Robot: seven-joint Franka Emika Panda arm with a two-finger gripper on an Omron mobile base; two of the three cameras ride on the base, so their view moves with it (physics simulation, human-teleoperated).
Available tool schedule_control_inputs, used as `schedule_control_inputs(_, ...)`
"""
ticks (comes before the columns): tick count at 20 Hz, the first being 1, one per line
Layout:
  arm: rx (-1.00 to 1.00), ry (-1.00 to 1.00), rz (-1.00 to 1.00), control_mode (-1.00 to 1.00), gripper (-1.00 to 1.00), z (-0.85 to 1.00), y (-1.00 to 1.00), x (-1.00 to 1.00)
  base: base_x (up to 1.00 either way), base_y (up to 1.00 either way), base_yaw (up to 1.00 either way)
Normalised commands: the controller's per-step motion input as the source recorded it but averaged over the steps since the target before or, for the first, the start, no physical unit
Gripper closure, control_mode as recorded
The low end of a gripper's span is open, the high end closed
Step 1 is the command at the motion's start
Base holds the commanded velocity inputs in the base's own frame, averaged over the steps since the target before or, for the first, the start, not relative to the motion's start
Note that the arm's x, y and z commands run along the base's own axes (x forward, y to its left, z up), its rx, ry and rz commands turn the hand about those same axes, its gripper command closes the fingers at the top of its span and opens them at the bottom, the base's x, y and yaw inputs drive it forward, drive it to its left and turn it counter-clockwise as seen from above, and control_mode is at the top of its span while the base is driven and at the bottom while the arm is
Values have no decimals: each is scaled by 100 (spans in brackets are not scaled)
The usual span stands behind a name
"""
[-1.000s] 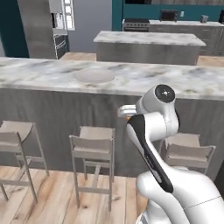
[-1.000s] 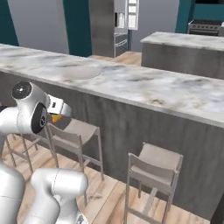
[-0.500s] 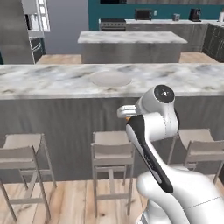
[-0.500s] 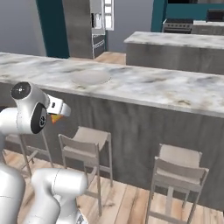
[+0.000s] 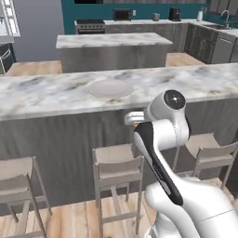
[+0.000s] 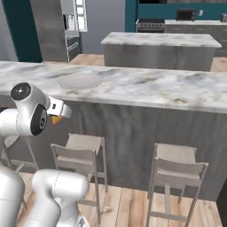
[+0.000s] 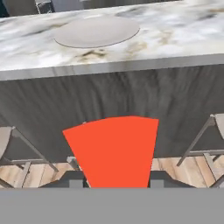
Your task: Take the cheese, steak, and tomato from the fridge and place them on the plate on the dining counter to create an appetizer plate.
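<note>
My gripper is shut on the cheese, an orange wedge that stands up between the finger tips. The gripper hangs in front of the dining counter, below its top edge, with a bit of the cheese showing under the hand. The round white plate lies bare on the marble top, beyond and above the gripper. It also shows as the plate and the plate. The fridge stands far back on the left. Steak and tomato are out of view.
Pale stools line the counter's near side, right below the hand; more stools stand to the right. A shorter marble island stands behind the counter, with dark cabinets and a stove along the back wall.
The whole picture has shifted as the base drives: counter and plate now lie more squarely ahead and nearer. The gripper keeps the same hold on the cheese.
</note>
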Motion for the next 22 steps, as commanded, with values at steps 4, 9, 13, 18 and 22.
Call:
schedule_control_inputs(4,0,0,0,100,100,0,0,0,72,8,-29)
schedule_control_inputs(9,0,0,0,100,100,0,0,0,83,39,-26)
schedule_control_inputs(13,0,0,0,100,100,0,0,0,72,61,-25)
schedule_control_inputs(18,0,-10,-16,-100,100,0,60,28,0,0,0)
schedule_control_inputs(22,0,-8,-8,-100,100,6,50,0,0,0,0)
